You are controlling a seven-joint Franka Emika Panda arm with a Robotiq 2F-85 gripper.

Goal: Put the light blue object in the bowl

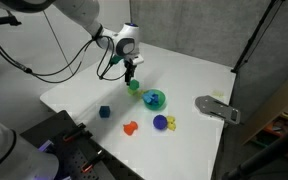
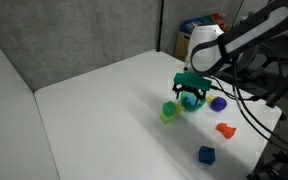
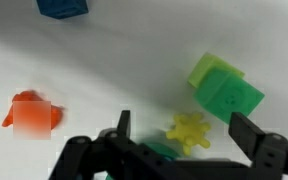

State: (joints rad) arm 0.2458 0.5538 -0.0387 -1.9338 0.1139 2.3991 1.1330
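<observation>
The green bowl (image 1: 155, 99) stands near the middle of the white table, and its inside looks teal-blue. In an exterior view it sits partly behind my gripper (image 2: 191, 98). I can see a pale sky-blue block inside the bowl in an exterior view. My gripper (image 1: 131, 70) hangs just beside the bowl, over a small green block (image 1: 134, 87). In the wrist view my gripper (image 3: 184, 135) is open and holds nothing. A yellow star-shaped toy (image 3: 189, 131) lies on the table between the fingers, and the green block (image 3: 224, 88) lies just beyond it.
A dark blue cube (image 1: 104, 112) (image 3: 62, 6), an orange toy (image 1: 130, 127) (image 3: 29, 112), a purple ball (image 1: 160, 122) and a small yellow toy (image 1: 172, 122) lie on the table (image 1: 184, 70). A grey bracket (image 1: 217, 108) sits at the table's edge.
</observation>
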